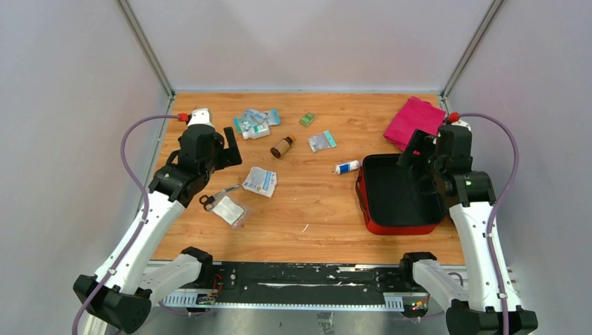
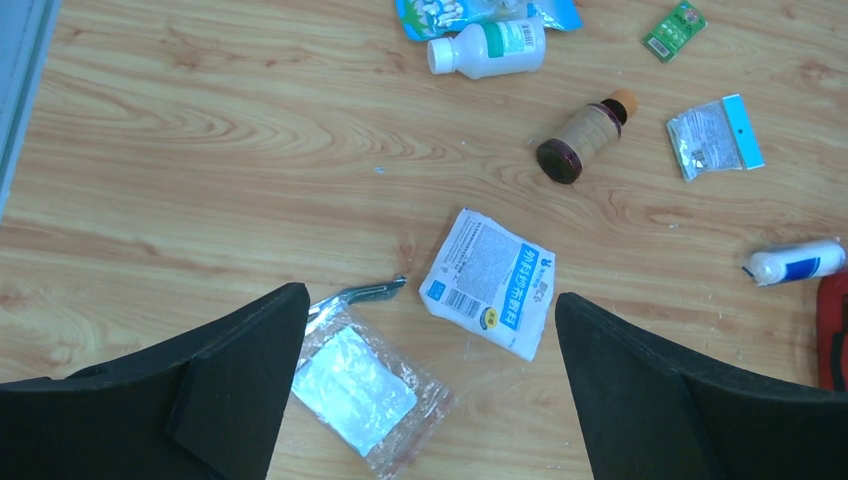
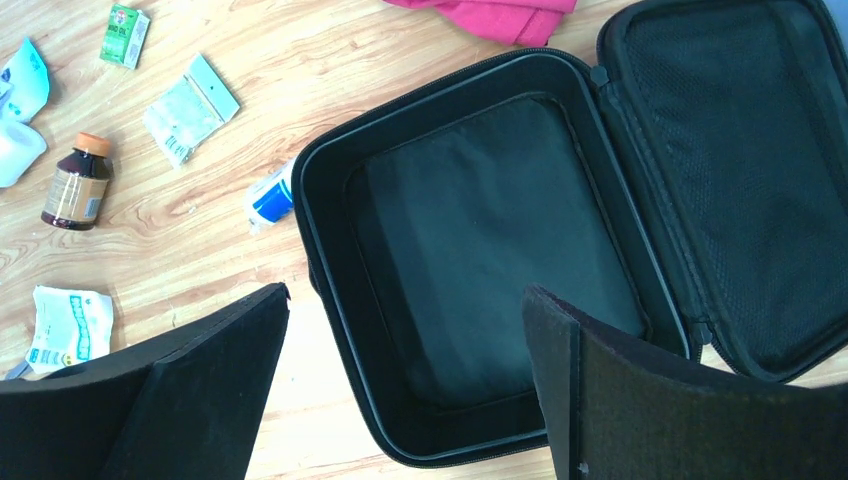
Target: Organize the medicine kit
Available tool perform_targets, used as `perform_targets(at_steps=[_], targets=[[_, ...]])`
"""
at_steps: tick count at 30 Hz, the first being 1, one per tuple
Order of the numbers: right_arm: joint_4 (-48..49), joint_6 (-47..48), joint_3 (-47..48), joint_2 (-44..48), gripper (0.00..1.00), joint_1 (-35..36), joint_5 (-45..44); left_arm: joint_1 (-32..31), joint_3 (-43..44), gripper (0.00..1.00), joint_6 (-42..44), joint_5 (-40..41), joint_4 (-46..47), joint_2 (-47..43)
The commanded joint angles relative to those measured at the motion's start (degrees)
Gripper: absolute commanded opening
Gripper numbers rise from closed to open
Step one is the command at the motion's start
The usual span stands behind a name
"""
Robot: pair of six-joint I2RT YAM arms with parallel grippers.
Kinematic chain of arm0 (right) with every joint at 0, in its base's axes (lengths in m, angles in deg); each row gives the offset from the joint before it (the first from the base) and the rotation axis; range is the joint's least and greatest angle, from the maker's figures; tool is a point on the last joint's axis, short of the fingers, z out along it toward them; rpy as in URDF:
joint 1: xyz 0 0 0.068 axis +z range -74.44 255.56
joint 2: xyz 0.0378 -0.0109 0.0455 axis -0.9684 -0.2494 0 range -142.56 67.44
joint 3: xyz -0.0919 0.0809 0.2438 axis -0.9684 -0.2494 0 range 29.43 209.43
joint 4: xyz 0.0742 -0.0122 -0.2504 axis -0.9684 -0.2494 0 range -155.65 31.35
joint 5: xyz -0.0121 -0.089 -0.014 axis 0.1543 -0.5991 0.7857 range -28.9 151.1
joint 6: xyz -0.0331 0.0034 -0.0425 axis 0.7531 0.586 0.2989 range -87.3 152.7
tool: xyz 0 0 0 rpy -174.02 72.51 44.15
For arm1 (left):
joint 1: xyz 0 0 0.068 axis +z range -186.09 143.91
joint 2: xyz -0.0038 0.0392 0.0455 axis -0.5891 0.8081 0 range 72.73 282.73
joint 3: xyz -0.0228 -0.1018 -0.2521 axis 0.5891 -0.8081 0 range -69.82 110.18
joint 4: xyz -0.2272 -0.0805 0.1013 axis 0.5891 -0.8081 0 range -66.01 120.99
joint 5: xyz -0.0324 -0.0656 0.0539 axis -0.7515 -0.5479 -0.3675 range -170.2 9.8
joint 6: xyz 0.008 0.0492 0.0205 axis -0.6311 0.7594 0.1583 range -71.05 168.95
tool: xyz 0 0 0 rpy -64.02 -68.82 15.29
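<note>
The medicine kit (image 1: 365,202) lies open at the right of the table, its red shell round a black lining. Its base (image 3: 480,230) holds nothing, and the mesh-lined lid (image 3: 740,180) is folded back beside it. My right gripper (image 1: 419,155) hangs open over the kit, and in the right wrist view the right gripper (image 3: 407,292) straddles the kit's near rim. My left gripper (image 1: 234,150) is open above the loose supplies. In its wrist view the left gripper (image 2: 430,295) has nothing between its fingers, above a white gauze packet (image 2: 490,285) and a clear foil bag (image 2: 355,390).
On the wood lie scissors (image 1: 209,199), a brown bottle (image 1: 282,146), a white bottle (image 1: 256,130) by teal packets (image 1: 257,117), a green sachet (image 1: 307,119), a small clear bag (image 1: 322,142) and a white tube (image 1: 346,167) beside the kit. A magenta cloth (image 1: 413,122) lies behind it.
</note>
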Motion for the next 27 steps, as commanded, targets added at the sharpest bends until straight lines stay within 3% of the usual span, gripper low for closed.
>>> perform_targets(at_steps=[1,9,17,27], targets=[[-1.1,-1.5,-0.6,-0.6,0.92,-0.9,0.7,0.4,-0.3,1.0,0.3,0.4,2.0,-0.5],[0.9,-0.5,-2.2,-1.1,0.91,-0.9,10.3,0.5,0.9,1.0,4.2,-2.3,3.7,2.6],[0.9,-2.8,-0.6,-5.2,0.89,-0.9,12.6,0.5,3.5,1.0,8.5,-0.7,4.1,6.6],[2.5,-4.7,4.8,-16.2,0.74,0.9,16.8,0.5,3.6,1.0,13.9,0.6,4.8,9.9]])
